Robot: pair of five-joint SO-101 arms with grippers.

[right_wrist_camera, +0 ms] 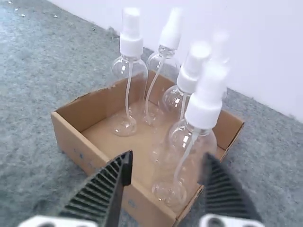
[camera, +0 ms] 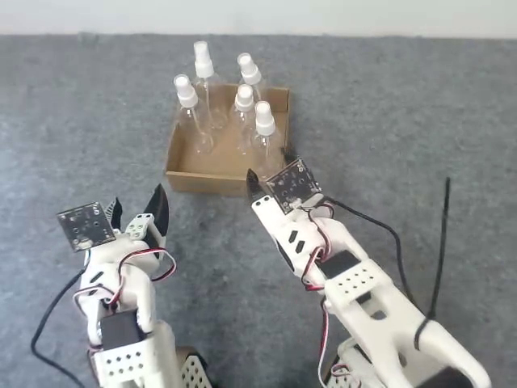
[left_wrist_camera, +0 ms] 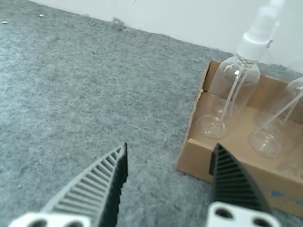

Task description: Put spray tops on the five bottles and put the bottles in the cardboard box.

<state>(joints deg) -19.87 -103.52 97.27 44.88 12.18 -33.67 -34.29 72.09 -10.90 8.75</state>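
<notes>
High view, item one: where does the cardboard box [camera: 202,179] sit?

— Near the far edge of the grey mat [camera: 404,121]. Five bottles [camera: 243,113] stand upright inside, each fitted with a white spray top [right_wrist_camera: 131,40].

— Right gripper [right_wrist_camera: 166,158]?

— Jaws apart, holding nothing, at the box's near wall. The closest bottle stands just beyond the gap, untouched.

— Left gripper [left_wrist_camera: 171,150]?

— Jaws apart, holding nothing, over bare mat, off the box's near left corner and clear of it.
</notes>
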